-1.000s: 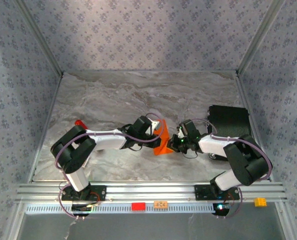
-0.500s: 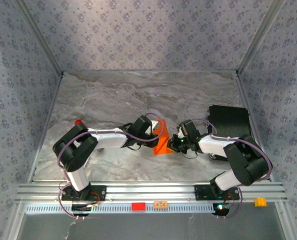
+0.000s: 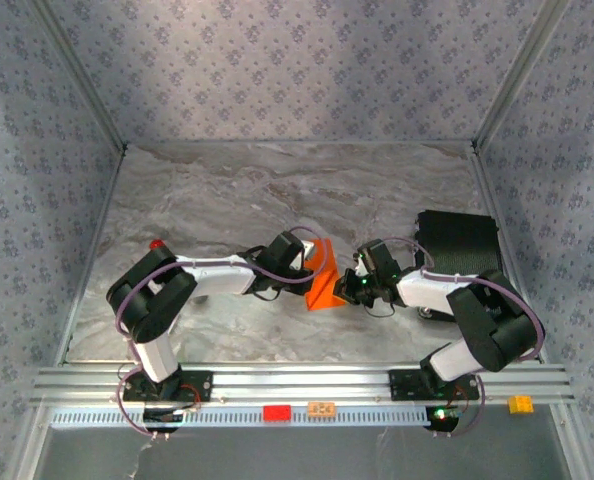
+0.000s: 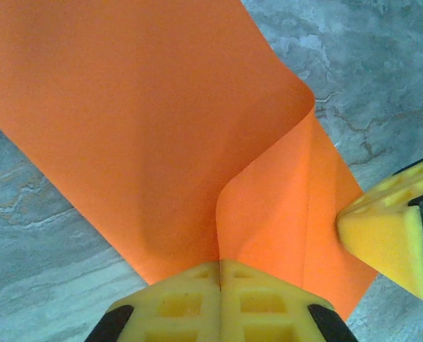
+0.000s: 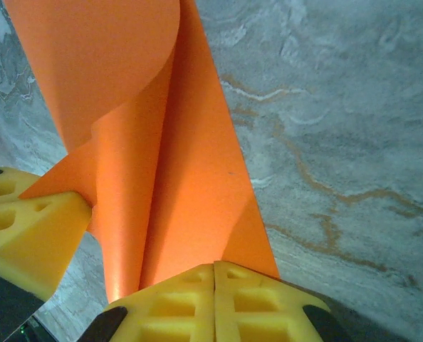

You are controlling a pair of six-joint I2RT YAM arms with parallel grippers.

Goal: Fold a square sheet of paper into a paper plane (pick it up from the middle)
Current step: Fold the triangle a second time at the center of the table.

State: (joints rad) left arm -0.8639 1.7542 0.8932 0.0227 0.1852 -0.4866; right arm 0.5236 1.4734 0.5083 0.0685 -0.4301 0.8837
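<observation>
Square sheet of paper (image 4: 126,107), cropped, seemingly pinched: left gripper (image 4: 218,269), right gripper (image 5: 213,272).

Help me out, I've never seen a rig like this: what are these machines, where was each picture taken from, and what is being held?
These are two robot arms bolted at the table's near edge. The wide picture looks down from above and behind them. The two close-ups come from cameras on the wrists, so the yellow blocks at the bottom of each are that arm's own fingers. The left gripper and right gripper are both shut on the orange sheet of paper, which is partly folded. They pinch it from opposite sides over the marbled table. A black pad lies to the right, a small red object to the left.
</observation>
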